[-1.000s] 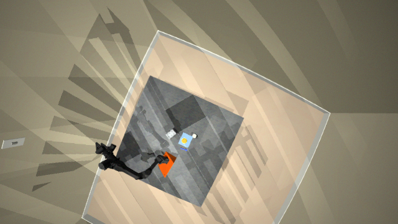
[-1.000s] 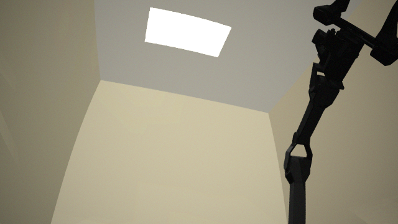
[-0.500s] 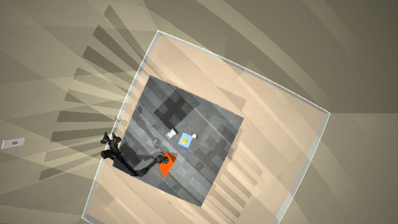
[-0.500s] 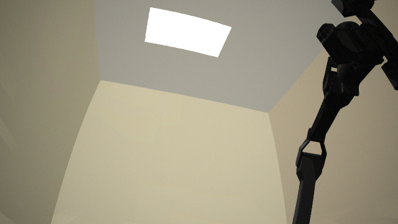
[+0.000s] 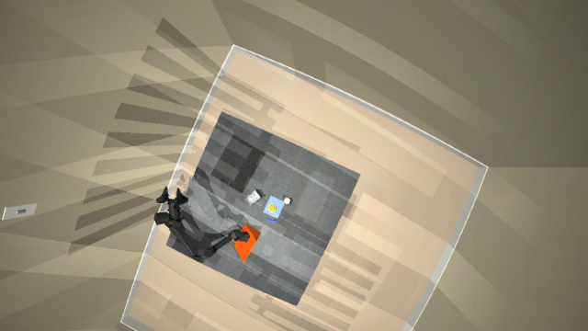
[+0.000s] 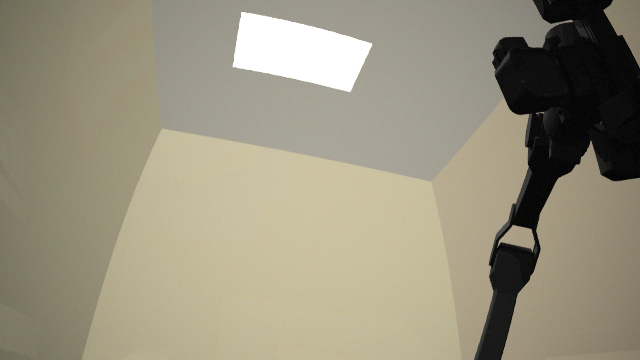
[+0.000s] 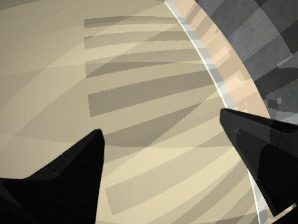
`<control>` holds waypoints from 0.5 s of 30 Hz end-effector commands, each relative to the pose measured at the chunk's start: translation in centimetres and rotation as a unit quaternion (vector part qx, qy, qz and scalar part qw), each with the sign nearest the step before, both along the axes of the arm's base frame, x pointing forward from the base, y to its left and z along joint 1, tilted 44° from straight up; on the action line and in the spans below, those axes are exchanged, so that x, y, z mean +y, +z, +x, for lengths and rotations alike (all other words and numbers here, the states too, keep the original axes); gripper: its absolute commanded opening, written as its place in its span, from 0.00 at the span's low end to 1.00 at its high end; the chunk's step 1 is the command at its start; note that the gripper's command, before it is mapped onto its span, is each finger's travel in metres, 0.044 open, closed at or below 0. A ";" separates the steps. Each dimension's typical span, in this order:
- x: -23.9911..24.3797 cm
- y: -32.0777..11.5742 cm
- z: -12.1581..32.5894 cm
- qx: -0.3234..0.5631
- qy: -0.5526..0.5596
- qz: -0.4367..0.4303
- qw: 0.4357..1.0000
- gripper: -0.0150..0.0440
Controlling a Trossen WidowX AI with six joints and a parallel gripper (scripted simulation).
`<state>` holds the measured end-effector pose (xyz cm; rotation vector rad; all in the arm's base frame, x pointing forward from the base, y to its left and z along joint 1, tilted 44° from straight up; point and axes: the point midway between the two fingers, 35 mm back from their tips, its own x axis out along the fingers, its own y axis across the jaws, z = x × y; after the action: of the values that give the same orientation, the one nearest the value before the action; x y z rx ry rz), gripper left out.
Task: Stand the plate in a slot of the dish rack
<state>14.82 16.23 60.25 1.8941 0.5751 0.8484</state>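
Observation:
My gripper (image 5: 171, 189) (image 7: 164, 124) is open and empty, raised at the left edge of the table in the top view, well away from the small objects. A small yellow disc (image 5: 272, 208), seemingly the plate, lies flat on a light blue square (image 5: 279, 212) near the middle of the dark mat. A small whitish block-like thing (image 5: 254, 197) just left of the square may be the dish rack; its slots and rails are too small to make out. Neither plate nor rack shows in the exterior view or the wrist view.
A small round white thing (image 5: 288, 200) stands right of the blue square, and a thin blue thing (image 5: 271, 221) lies below it. The orange shape (image 5: 245, 250) is at the arm's base. Banded shadows cross the mat (image 5: 317, 184) and the floor. The exterior view shows mostly walls and ceiling.

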 end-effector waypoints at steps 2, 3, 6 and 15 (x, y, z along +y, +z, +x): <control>1.1 -1.7 2.2 0.001 -0.024 -0.048 0.999 0.93; 1.2 -2.1 2.6 0.000 -0.030 -0.058 0.998 0.93; 1.6 -3.4 4.2 -0.002 -0.052 -0.100 0.994 0.93; 1.4 -7.7 9.5 0.000 -0.117 -0.226 0.967 0.93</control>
<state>22.47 17.73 54.12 1.5686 0.4884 0.5721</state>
